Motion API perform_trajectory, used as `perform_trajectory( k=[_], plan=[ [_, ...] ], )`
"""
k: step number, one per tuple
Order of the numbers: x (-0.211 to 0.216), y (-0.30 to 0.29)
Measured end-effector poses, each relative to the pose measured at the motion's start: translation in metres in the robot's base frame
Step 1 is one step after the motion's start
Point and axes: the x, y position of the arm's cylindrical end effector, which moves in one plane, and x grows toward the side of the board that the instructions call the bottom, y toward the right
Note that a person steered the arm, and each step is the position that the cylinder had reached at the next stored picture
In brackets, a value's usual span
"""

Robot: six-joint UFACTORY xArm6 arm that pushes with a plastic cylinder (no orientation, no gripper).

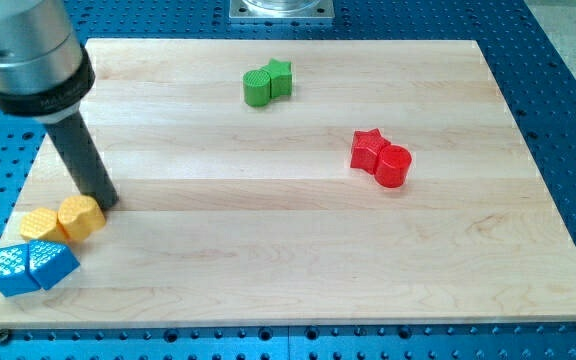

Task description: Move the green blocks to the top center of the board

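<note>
Two green blocks touch each other near the view's top centre: a green cylinder (258, 87) on the left and a green star (280, 75) on its right. My tip (105, 201) rests on the wooden board (288, 250) at the view's left, far from the green blocks, just above and right of a yellow heart block (81, 217).
The yellow heart block touches a yellow hexagon's right side. Two blue blocks (30, 267) sit at the board's bottom left corner. A red star (369, 149) and a red cylinder (393, 166) touch at the view's right of centre.
</note>
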Motion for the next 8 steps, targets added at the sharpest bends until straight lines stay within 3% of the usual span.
perform_trajectory(
  k=[1,5,7,8],
  plan=[
    [0.02,0.0],
    [0.0,0.032],
    [-0.079,0.112],
    [-0.144,0.134]
  ],
)
